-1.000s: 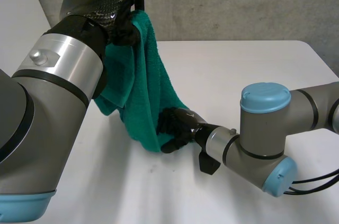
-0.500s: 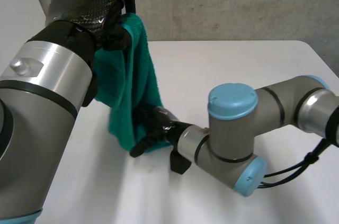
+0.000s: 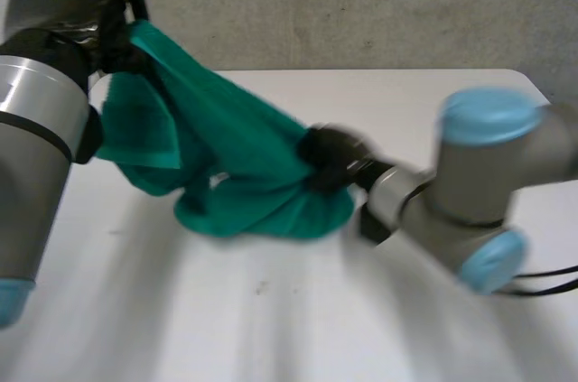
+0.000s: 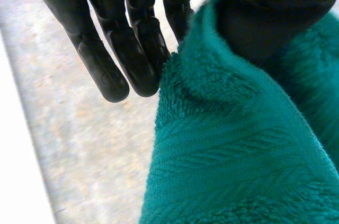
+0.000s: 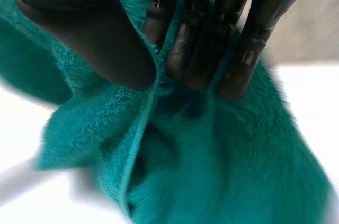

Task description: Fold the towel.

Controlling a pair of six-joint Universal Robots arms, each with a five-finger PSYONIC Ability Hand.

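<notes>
In the head view the left hand (image 3: pixel 63 3) is raised at the table's far left, a high corner of the teal towel (image 3: pixel 235 147) hanging from it. The cloth slopes down to the right hand (image 3: pixel 334 158) mid-table, its slack belly hanging above the white table (image 3: pixel 271 310). The left wrist view adds the grip: straight fingers (image 4: pixel 132 49), with the thumb pressing the pile against them. The right wrist view shows its thumb and fingertips (image 5: pixel 212 49) pinching a hemmed edge.

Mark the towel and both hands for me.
towel (image 3: pixel 239 134): head view, its stretched middle.
left hand (image 3: pixel 59 3): head view, its back.
right hand (image 5: pixel 100 38): right wrist view, its thumb.
</notes>
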